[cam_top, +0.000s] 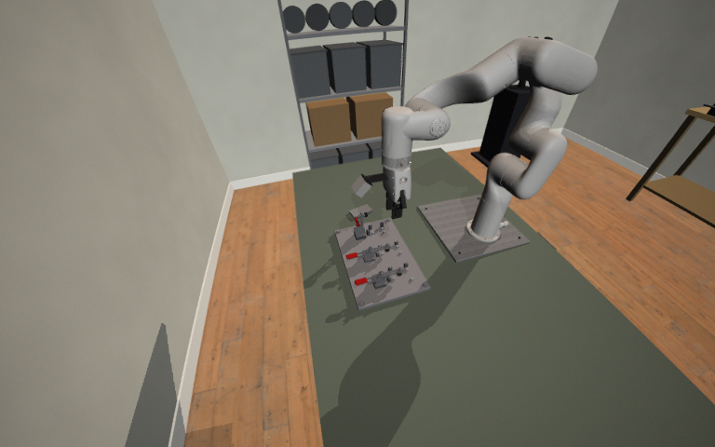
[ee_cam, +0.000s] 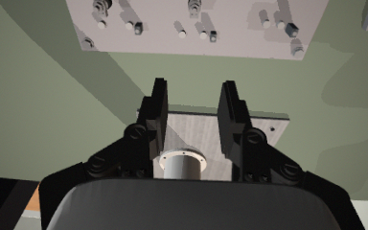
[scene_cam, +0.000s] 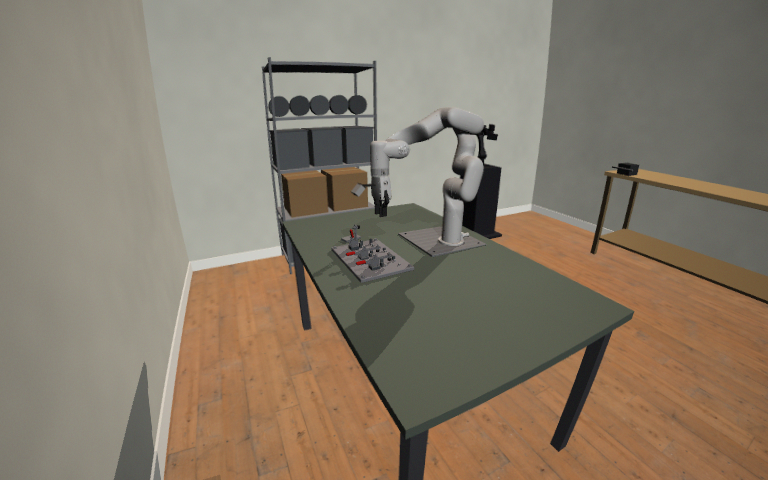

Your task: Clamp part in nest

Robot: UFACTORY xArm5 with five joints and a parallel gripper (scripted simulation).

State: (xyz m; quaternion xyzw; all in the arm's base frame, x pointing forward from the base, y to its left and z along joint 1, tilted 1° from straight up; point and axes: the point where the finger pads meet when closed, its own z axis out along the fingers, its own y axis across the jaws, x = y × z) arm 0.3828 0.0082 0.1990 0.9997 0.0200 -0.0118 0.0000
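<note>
The part, a flat grey block [cam_top: 360,211] [scene_cam: 346,239], lies on the table just beyond the far end of the fixture plate [cam_top: 394,294] [scene_cam: 369,276] [ee_cam: 244,48]. The far clamp's red handle [cam_top: 357,222] [scene_cam: 351,233] stands up and its bar is raised. The middle handle [cam_top: 351,256] [scene_cam: 350,253] and the near handle [cam_top: 360,281] [scene_cam: 360,262] lie low, pointing outward, with their bars down over their nests; whether they are locked cannot be told. My gripper [cam_top: 396,213] [scene_cam: 381,213] [ee_cam: 194,96] is open about halfway and empty, high above the robot's side of the fixture, level with its middle nest.
The robot's base plate [cam_top: 448,232] [scene_cam: 419,242] [ee_cam: 194,131] lies on the robot's side of the fixture. Small pins and blocks stand up from the fixture's nests. A shelf rack [cam_top: 344,95] [scene_cam: 322,118] stands behind the table.
</note>
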